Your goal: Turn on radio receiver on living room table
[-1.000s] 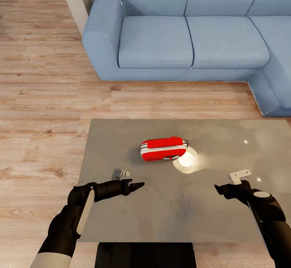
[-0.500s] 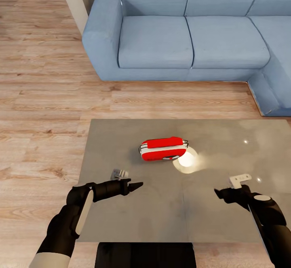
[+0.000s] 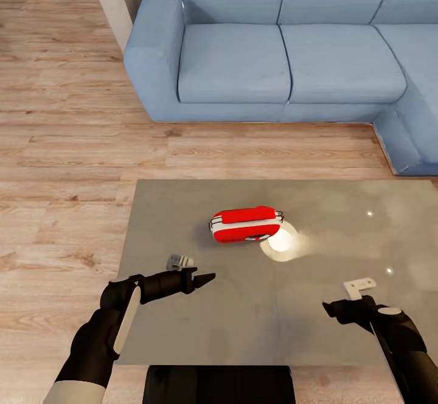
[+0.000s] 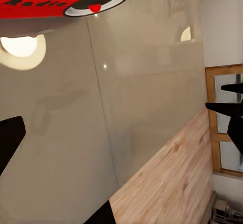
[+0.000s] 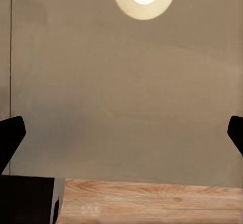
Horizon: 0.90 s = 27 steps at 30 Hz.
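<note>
The approach step looked to be in hand: the left gripper [image 3: 210, 279] hung over the table [image 3: 182, 331] with fingers wide apart, near the one radio receiver [image 3: 246, 224] lying mid-table. The right gripper [image 3: 330, 304], also wide, hung well apart. Next, a fingertip would likely need to reach its single front dial [image 4: 96, 2].

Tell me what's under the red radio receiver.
The radio receiver lies on the table, its glossy grey top bearing a round lamp glare beside it. The patch right beneath the radio is covered.
</note>
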Tool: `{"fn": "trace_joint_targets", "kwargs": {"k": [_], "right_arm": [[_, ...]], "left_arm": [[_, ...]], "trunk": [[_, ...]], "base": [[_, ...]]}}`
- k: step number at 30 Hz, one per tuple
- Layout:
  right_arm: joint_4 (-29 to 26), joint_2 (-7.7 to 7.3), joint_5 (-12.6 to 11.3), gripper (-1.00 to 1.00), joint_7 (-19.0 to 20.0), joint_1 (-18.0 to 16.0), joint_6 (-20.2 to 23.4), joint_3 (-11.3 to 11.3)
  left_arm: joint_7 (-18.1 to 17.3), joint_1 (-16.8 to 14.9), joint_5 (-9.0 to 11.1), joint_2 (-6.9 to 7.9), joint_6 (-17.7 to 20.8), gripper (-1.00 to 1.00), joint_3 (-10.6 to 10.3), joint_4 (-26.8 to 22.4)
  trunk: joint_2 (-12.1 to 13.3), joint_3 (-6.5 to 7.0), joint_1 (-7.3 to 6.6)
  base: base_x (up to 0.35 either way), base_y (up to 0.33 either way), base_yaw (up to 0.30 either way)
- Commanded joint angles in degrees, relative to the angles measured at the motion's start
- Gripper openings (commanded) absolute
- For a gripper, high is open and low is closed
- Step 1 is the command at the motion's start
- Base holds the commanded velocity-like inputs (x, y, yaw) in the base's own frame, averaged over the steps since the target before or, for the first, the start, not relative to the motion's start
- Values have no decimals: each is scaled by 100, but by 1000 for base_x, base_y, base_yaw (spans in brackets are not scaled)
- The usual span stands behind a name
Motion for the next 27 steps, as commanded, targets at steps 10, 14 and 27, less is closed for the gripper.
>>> {"fn": "trace_joint_targets", "kwargs": {"k": [10,14,27], "right_arm": [[-74,-1,1,100,0,0,-9,-2],[-141,-3,0,100,0,0,3,-15],[-266,171,1251,100,-428,-207,160,213]], "left_arm": [[-10,0,-12,0,37,100,-4,0],[-5,0,-12,0,39,100,-4,0],[2,0,-12,0,29,100,-2,0]], "trunk": [[0,0,0],[0,0,0],[0,0,0]], "base": [[0,0,0],[0,0,0],[0,0,0]]}}
